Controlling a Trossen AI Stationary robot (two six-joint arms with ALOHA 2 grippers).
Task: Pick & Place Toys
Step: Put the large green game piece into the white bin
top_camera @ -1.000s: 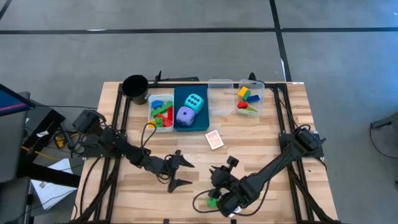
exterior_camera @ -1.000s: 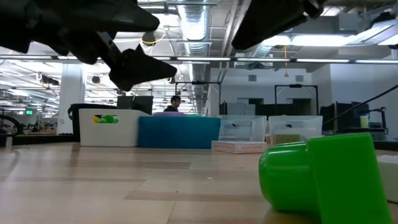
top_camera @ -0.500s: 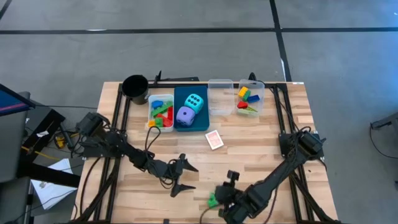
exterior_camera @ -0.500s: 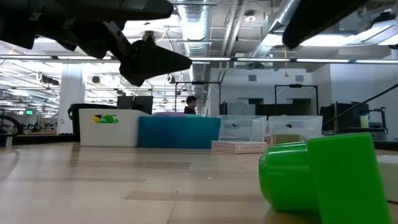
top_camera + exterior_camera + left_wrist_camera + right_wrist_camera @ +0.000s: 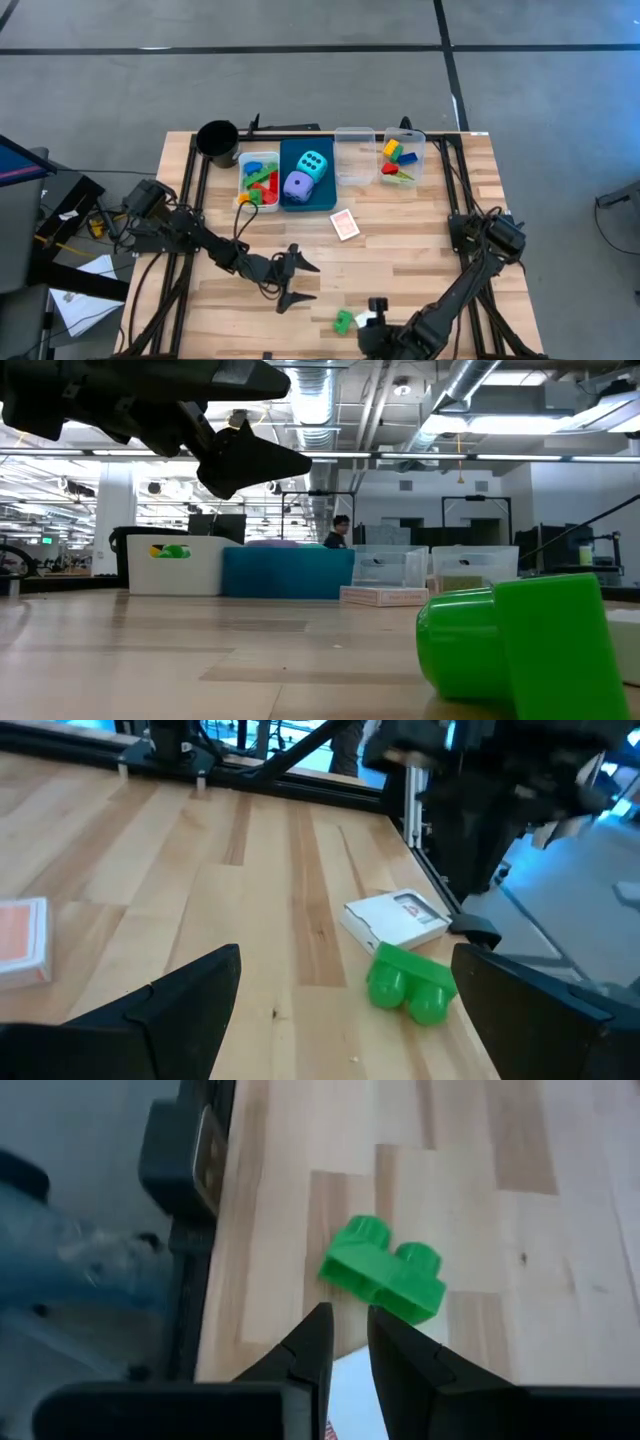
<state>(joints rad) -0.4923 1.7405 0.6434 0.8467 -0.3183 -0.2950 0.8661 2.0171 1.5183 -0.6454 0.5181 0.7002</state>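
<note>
**Op A:** Starting at my left, what do you see?

**Op B:** I see the left hand (image 5: 291, 276) hovering over the middle of the bench (image 5: 420, 230), fingers spread wide, nothing between them.

**Op A:** And the brick?

**Op B:** I have a green brick (image 5: 343, 321) lying free near the front edge of the bench. It's bright green plastic, a short block with two round studs side by side. In the left wrist view the green brick (image 5: 411, 985) rests on its side, studs facing the camera. I can't give its long axis exactly; from above it looks roughly front to back. A small white card (image 5: 396, 919) lies just beside it.

**Op A:** Right side?

**Op B:** My right hand (image 5: 345, 1342) sits at the front edge, just beside the brick, fingers nearly pinched together on nothing. The green brick (image 5: 384, 1269) lies just ahead of the fingertips, apart from them.
</note>
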